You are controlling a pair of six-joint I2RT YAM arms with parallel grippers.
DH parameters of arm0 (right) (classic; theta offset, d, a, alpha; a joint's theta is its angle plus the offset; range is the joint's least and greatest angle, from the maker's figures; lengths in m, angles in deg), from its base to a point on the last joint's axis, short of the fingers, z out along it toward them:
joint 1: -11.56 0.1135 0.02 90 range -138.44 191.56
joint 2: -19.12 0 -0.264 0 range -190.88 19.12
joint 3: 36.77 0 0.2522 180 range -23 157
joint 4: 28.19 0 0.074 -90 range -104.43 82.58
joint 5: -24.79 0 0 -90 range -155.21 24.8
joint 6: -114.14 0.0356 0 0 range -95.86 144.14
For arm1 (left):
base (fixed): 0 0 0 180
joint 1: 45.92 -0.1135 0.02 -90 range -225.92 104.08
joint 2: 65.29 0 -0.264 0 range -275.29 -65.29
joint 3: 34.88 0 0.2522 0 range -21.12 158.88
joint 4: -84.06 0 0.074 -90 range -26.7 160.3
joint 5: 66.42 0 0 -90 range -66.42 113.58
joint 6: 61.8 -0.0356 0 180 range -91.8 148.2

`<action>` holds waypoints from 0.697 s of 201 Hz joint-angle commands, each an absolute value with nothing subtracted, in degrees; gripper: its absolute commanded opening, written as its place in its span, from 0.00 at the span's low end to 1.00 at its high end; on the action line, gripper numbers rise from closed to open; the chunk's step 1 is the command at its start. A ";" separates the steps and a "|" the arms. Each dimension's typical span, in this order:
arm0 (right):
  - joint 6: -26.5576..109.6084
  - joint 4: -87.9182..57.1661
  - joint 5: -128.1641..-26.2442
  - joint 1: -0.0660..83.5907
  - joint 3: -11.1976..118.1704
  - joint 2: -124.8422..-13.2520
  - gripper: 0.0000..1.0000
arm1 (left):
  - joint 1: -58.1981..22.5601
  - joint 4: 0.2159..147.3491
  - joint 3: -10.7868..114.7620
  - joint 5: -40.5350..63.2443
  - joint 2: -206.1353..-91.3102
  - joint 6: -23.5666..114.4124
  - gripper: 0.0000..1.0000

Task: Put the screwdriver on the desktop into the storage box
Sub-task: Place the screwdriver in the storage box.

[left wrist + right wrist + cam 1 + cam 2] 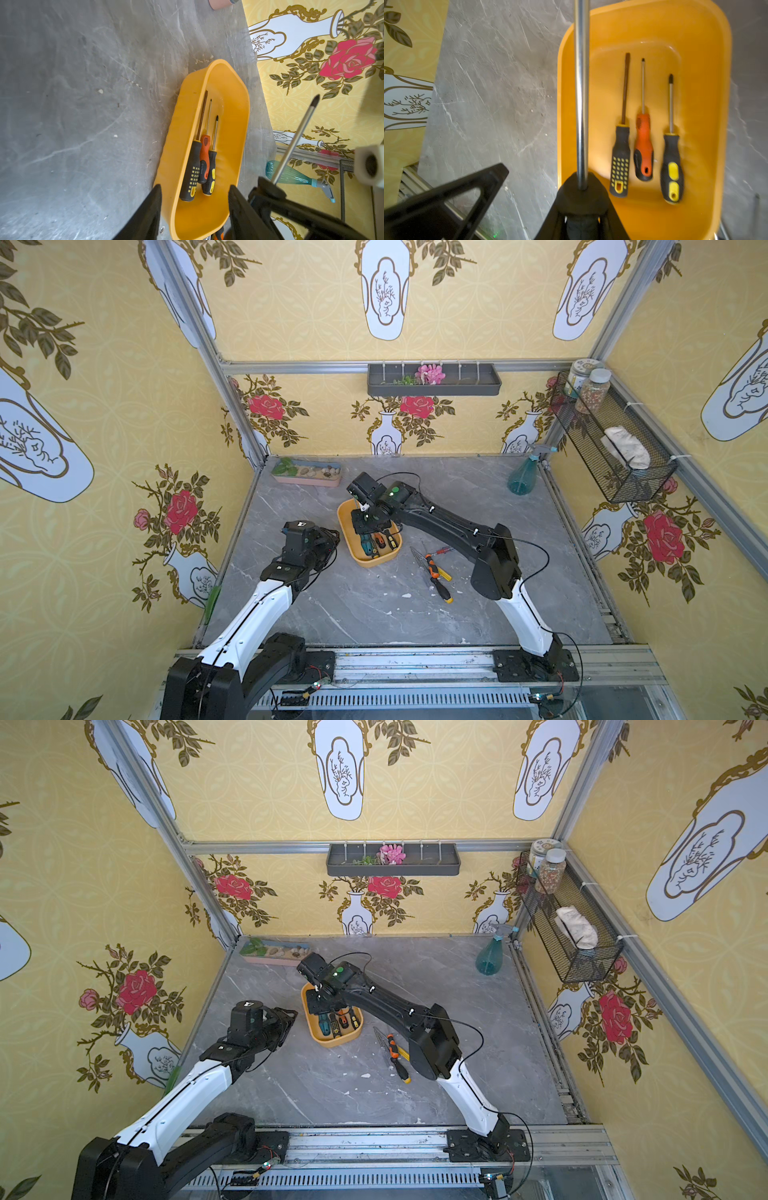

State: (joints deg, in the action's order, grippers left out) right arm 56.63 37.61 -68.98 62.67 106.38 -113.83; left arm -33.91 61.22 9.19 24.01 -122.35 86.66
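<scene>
Right gripper [368, 526] grips a long, steel-shafted, dark-handled screwdriver [581, 93] above the yellow-orange, round-cornered plastic storage box [708, 124].

The screwdriver hangs clear of the tub floor, just inside one long wall. Its shaft runs along the box's long axis, parallel to three other screwdrivers [643, 145] lying inside, so a short straight descent should seat it. The left gripper [330, 537] sits just beside the box, jaws partly apart with nothing visibly held. More loose screwdrivers [436, 576] lie on the grey stone-look desktop [374, 605], nearer the right arm.
</scene>
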 commanded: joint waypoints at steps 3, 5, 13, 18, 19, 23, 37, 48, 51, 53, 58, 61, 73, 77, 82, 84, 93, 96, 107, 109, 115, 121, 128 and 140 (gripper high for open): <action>55.72 35.13 -72.19 61.91 109.56 -117.85 0.10 | -34.05 58.67 8.99 24.64 -122.18 84.93 0.54; 55.74 34.97 -72.40 61.90 109.61 -118.20 0.10 | -34.05 58.65 9.02 24.57 -122.16 84.84 0.54; 55.68 34.47 -72.98 61.72 109.85 -119.57 0.10 | -34.05 58.44 9.16 24.46 -122.39 84.40 0.53; 55.69 34.24 -73.29 61.67 109.96 -120.16 0.10 | -34.05 58.28 9.25 24.38 -122.55 84.09 0.53; 55.65 34.17 -73.38 61.66 109.97 -120.35 0.10 | -34.05 58.27 9.27 24.33 -122.57 84.05 0.53; 55.65 33.93 -73.58 61.68 109.96 -120.92 0.10 | -34.05 58.21 9.31 24.29 -122.68 83.81 0.53; 55.63 33.33 -74.12 61.67 109.89 -122.64 0.11 | -34.05 58.09 9.75 23.94 -123.41 83.02 0.53; 55.51 32.70 -74.28 61.68 109.86 -123.86 0.12 | -34.05 58.08 10.14 23.76 -124.01 82.40 0.53; 55.45 32.61 -74.34 61.68 109.86 -124.32 0.12 | -34.05 58.13 10.23 23.78 -124.20 82.16 0.53; 55.44 32.49 -74.28 61.69 109.88 -124.50 0.13 | -34.05 58.16 10.30 23.72 -124.32 82.12 0.53; 55.43 32.26 -74.34 61.66 109.89 -124.98 0.14 | -34.05 58.24 10.38 23.75 -124.64 81.94 0.53; 55.43 32.09 -74.29 61.66 109.89 -125.24 0.15 | -34.05 58.30 10.48 23.76 -124.89 81.84 0.53; 55.35 31.56 -74.26 61.62 109.99 -126.16 0.23 | -34.05 58.62 10.77 23.59 -125.78 81.31 0.52; 55.34 31.42 -74.29 61.66 110.11 -126.34 0.28 | -34.05 58.76 10.86 23.53 -126.09 81.14 0.52; 55.35 31.37 -74.30 61.58 110.30 -126.60 0.36 | -34.05 58.91 11.03 23.39 -126.47 80.92 0.51; 55.34 31.37 -74.40 61.57 110.36 -126.60 0.39 | -34.05 58.95 11.04 23.34 -126.64 80.87 0.51; 55.48 31.37 -74.39 61.53 110.78 -126.62 0.51 | -34.05 59.34 11.14 23.17 -127.30 80.48 0.50; 55.39 31.37 -74.43 61.41 110.89 -126.54 0.54 | -34.05 59.46 11.17 23.03 -127.53 80.38 0.50; 55.52 31.45 -74.26 61.26 111.11 -125.82 0.60 | -34.03 59.98 11.31 22.80 -128.33 79.90 0.49; 55.56 31.52 -74.19 61.19 111.12 -125.64 0.61 | -34.05 60.12 11.31 22.73 -128.49 79.82 0.49; 55.65 31.75 -73.94 60.98 110.99 -124.77 0.62 | -33.99 60.51 11.31 22.62 -128.94 79.50 0.48; 55.72 31.88 -73.74 60.68 110.73 -123.87 0.62 | -34.05 60.97 11.40 22.45 -129.41 79.15 0.47; 55.83 31.97 -73.51 60.42 110.07 -122.44 0.62 | -34.05 61.47 11.50 22.23 -130.01 78.65 0.47; 56.06 31.28 -73.05 59.82 107.68 -119.47 0.63 | -33.99 62.47 11.80 22.10 -131.19 77.68 0.46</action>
State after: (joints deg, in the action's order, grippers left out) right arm 55.69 33.10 -74.00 60.57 110.14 -124.69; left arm -33.95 59.65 11.29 23.27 -129.59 80.58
